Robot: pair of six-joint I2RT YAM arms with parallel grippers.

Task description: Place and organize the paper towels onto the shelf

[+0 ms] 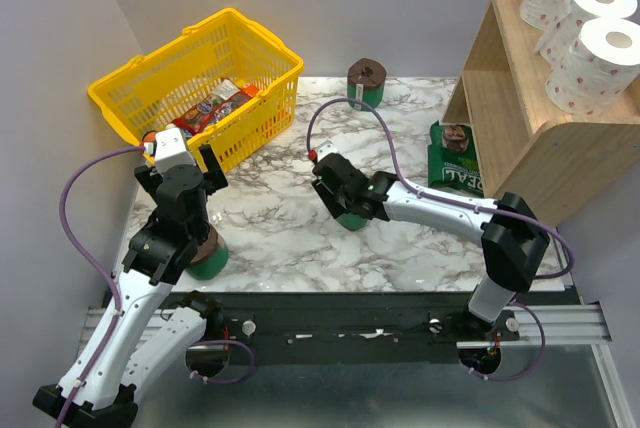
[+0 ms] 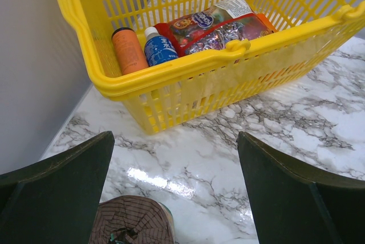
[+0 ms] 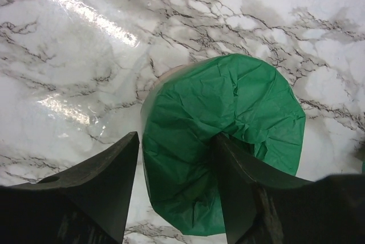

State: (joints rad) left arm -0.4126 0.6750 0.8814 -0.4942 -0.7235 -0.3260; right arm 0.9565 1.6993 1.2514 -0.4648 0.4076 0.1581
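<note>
Three white paper towels [image 1: 592, 10] with red dots stand in a row on top of the wooden shelf [image 1: 540, 143] at the right. A green roll [image 3: 228, 118] lies on the marble mid-table, and my right gripper [image 3: 178, 138] is closing on its wall, one finger in the hollow end and the other against the outside. A second green roll with a brown end [image 2: 134, 221] stands under my left gripper [image 2: 175, 137], which is wide open and above it. A third green roll [image 1: 367, 83] stands at the back centre.
A yellow basket [image 1: 130, 98] with bottles and snack packets fills the back left, just ahead of the left gripper. A green packet [image 1: 455, 158] leans at the foot of the shelf. Grey walls close the left and back.
</note>
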